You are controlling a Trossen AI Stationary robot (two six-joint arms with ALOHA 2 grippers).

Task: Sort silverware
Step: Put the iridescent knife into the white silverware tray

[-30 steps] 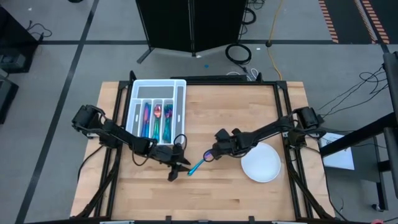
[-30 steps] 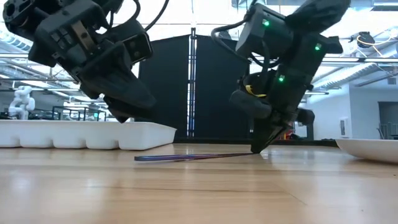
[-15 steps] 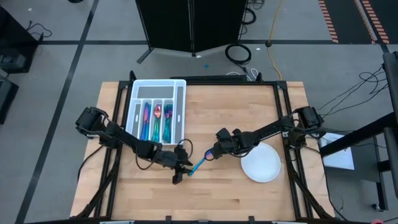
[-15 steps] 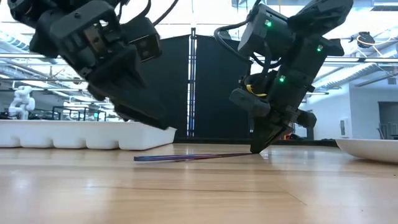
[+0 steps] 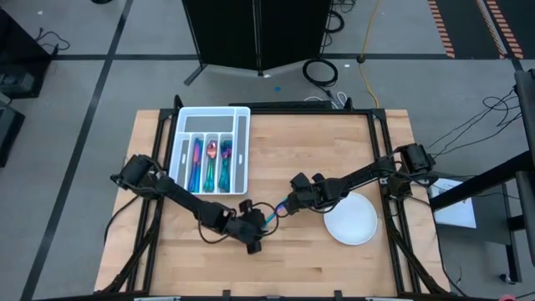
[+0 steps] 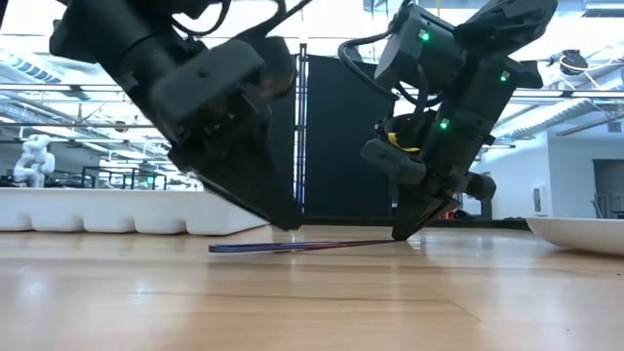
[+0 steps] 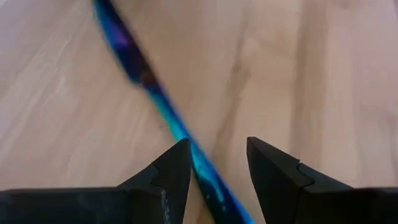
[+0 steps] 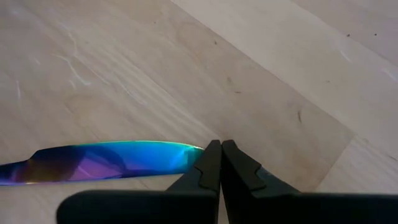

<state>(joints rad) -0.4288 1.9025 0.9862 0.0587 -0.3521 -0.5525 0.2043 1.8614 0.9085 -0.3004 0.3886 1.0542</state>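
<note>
Left gripper (image 5: 256, 237) has slid right and lower across the pale wooden bench (image 5: 309, 259) since a second ago, now over the near end of the slim iridescent blue-purple knife (image 5: 269, 219) below frame centre in the high view. Its fingers (image 7: 171, 171) are parted, straddling the knife in the left wrist view, not closed on it. Right gripper (image 5: 282, 209) hasn't shifted: just right of centre at the knife's other end, fingers (image 8: 211, 165) pressed together with the blade tip right at them; cannot tell whether they pinch it. Low view shows the knife (image 6: 302, 246) nearly flat on the bench, one end up at the right gripper's tip (image 6: 405, 232). More rainbow-metal silverware (image 5: 209, 160) sits in the slots of the white divided plastic tray (image 5: 242, 159), upper left of the bench. Round white plate (image 5: 352, 221) lies at right, just beside the right arm.
</note>
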